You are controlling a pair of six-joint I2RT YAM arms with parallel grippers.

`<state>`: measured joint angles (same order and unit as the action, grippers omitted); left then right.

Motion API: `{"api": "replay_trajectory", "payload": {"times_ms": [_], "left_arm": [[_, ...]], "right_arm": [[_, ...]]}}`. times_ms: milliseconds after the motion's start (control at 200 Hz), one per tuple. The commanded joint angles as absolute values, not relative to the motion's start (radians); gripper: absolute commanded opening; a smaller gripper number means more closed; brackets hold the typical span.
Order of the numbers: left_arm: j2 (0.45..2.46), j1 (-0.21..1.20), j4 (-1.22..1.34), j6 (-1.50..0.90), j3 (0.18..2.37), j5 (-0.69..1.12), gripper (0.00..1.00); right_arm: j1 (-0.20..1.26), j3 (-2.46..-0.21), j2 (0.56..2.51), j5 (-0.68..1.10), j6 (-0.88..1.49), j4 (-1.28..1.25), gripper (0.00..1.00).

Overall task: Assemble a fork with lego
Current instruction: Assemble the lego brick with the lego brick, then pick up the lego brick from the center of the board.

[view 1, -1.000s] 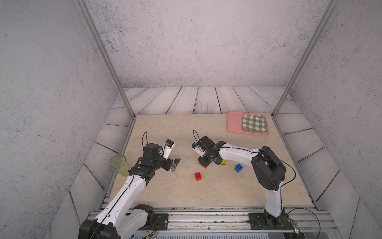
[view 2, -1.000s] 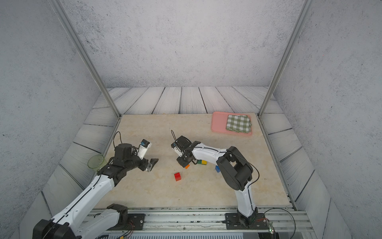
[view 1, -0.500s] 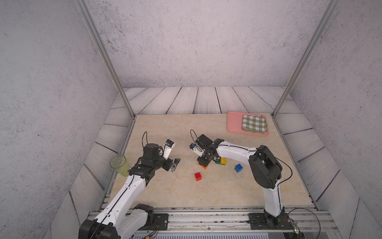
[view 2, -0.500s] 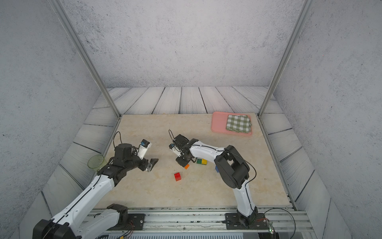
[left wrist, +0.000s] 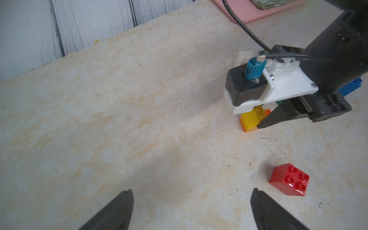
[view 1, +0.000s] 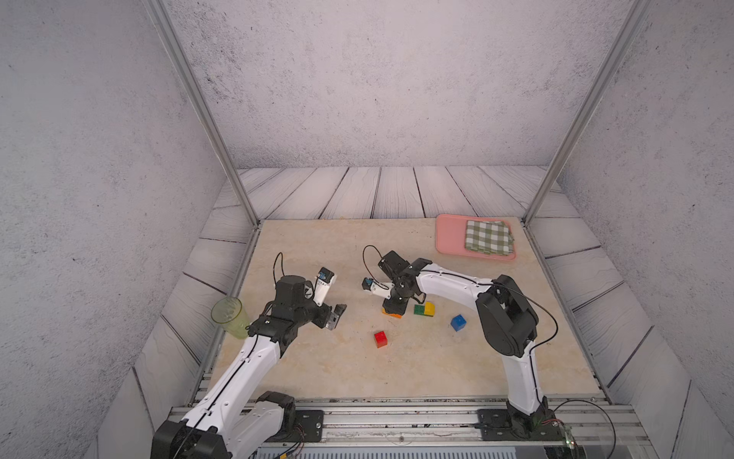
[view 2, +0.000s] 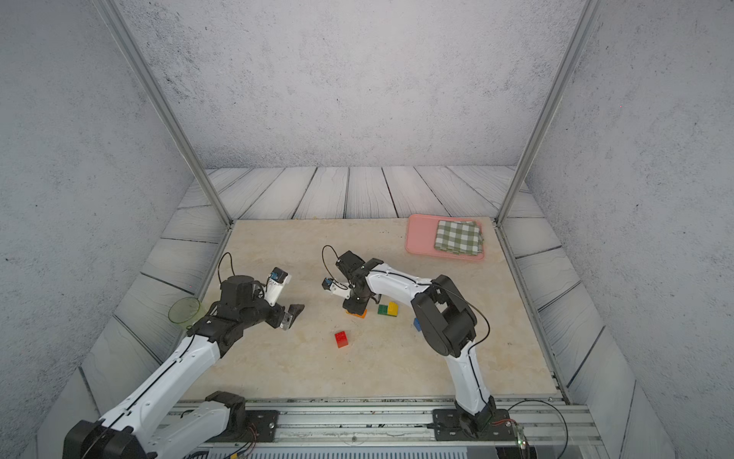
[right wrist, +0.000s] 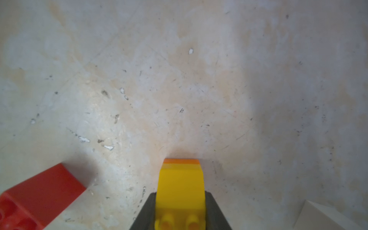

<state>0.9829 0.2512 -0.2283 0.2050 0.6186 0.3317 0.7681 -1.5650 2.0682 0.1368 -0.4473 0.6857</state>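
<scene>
Where the right end effector [view 1: 394,305] reaches down at mid-bench, its 2 fingers are closed tight on 1 yellow sloped brick [right wrist: 180,183]. That brick sits on the orange flat brick [view 1: 392,315], which lies on the bench [view 1: 317,246]. Just right of this stack, a green brick [view 1: 418,309] and a 2nd yellow brick [view 1: 429,307] lie side by side, touching. The blue brick [view 1: 458,322] rests farther right and slightly nearer, apart from them. The red brick [view 1: 380,339] stands alone, studs up, on the near side of the stack. A white brick [left wrist: 244,56] shows in the left wrist view, partly hidden behind the right arm's camera mount. The left end effector [view 1: 335,316] hangs above bare bench left of the stack, its fingers spread wide and holding nothing. A pink tray [view 1: 449,234] with a folded checked cloth [view 1: 488,237] occupies the far right corner. A green cup [view 1: 230,318] stands at the left edge.
</scene>
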Motion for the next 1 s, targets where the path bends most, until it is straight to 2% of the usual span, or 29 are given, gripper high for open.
{"api": "replay_trajectory", "payload": {"times_ms": [0,190,300,420,570,786,996], "left_arm": [[0.987,0.259,-0.221,0.199,0.63,0.328,0.98],[0.98,0.259,-0.224,0.199,0.637,0.326,0.98],[0.968,0.259,-0.229,0.201,0.641,0.327,0.98],[0.962,0.261,-0.244,0.209,0.668,0.359,0.98],[0.96,0.299,-0.271,0.243,0.708,0.396,0.98],[0.991,0.37,-0.267,0.253,0.747,0.399,0.98],[1.051,0.442,-0.228,0.238,0.746,0.39,0.98]], "right_arm": [[0.764,-1.57,2.063,0.184,-0.451,0.714,0.4],[0.762,-1.567,2.003,0.197,-0.4,0.664,0.66],[0.761,-1.586,1.98,0.171,-0.363,0.666,0.73],[0.732,-1.617,1.926,0.131,-0.259,0.723,0.75],[0.673,-1.552,1.795,0.082,-0.157,0.794,0.77],[0.593,-1.381,1.631,-0.033,-0.071,0.925,0.83],[0.509,-1.183,1.507,-0.079,-0.015,0.907,0.85]]}}
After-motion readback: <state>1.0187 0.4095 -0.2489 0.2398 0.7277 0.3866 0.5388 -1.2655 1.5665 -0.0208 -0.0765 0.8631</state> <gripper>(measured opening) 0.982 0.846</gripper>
